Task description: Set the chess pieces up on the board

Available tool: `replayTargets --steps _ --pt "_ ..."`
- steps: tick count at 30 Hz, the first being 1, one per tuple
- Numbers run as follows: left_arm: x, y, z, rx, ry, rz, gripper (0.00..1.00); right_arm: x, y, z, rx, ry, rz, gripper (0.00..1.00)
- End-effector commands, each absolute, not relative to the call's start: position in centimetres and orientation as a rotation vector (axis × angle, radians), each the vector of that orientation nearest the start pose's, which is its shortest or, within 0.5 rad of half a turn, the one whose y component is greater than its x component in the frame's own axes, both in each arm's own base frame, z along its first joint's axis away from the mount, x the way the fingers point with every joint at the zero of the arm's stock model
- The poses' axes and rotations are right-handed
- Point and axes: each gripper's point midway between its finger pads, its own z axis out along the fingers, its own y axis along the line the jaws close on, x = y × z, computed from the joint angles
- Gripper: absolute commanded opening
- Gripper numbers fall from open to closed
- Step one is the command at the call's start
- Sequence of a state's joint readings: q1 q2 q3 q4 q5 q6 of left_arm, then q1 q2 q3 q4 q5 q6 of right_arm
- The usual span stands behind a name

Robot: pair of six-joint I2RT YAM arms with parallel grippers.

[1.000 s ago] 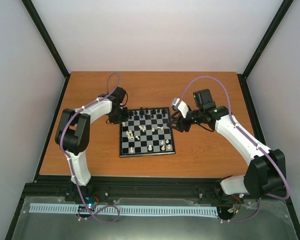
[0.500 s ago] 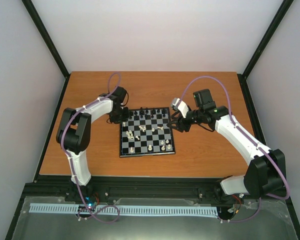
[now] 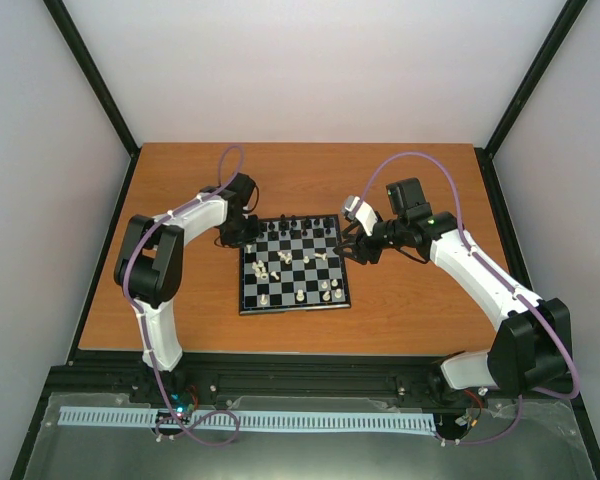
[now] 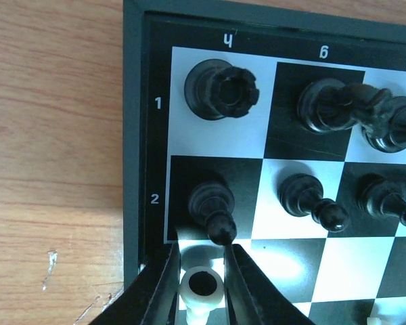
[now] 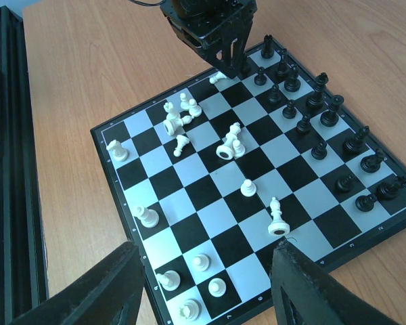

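The board lies mid-table, with black chess pieces standing in its two far rows. Cream-white pieces are scattered across the middle, some toppled, and a few stand near the front. My left gripper is at the board's far left corner, part open around a cream-white piece that lies sideways between its fingers, just behind a black pawn. In the right wrist view that left gripper is low around the piece over the corner squares. My right gripper hangs open over the board's right edge, holding nothing.
A black rook stands on the corner square beside the board rim. Bare wooden tabletop surrounds the board. White walls with black frame posts enclose the table on three sides.
The left arm's elbow has drifted slightly; both grippers and the pieces stay where they were.
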State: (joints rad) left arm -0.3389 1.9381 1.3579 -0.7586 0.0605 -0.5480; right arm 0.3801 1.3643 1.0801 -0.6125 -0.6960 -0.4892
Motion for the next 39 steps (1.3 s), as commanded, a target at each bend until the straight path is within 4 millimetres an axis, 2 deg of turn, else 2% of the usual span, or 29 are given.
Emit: replayTargets --steps 1,9,13,17,32,35,39 --pt "38.1 -15.2 3.7 -0.255 2.956 -0.225 0.21 28.3 23.1 20.7 -1.242 1.968 0.811 0.52" --pt "37.8 -15.1 4.5 -0.235 2.944 -0.232 0.18 28.2 23.2 20.8 -1.243 1.964 0.812 0.52" --pt "37.3 -15.0 3.9 -0.221 2.972 -0.21 0.24 28.2 23.2 20.8 -1.244 1.964 0.812 0.52" --pt "36.6 -14.4 3.5 -0.204 2.998 -0.145 0.25 28.2 23.1 20.8 -1.244 1.965 0.813 0.52" --pt "37.0 -15.1 2.7 -0.167 3.025 -0.164 0.2 28.2 23.1 20.9 -1.246 1.962 0.811 0.52" --pt "37.2 -15.1 3.1 -0.163 3.014 -0.165 0.18 28.2 23.1 21.0 -1.245 1.958 0.812 0.52" --pt "37.4 -15.7 5.9 -0.164 2.941 -0.248 0.16 28.0 23.1 21.2 -1.246 1.949 0.812 0.52"
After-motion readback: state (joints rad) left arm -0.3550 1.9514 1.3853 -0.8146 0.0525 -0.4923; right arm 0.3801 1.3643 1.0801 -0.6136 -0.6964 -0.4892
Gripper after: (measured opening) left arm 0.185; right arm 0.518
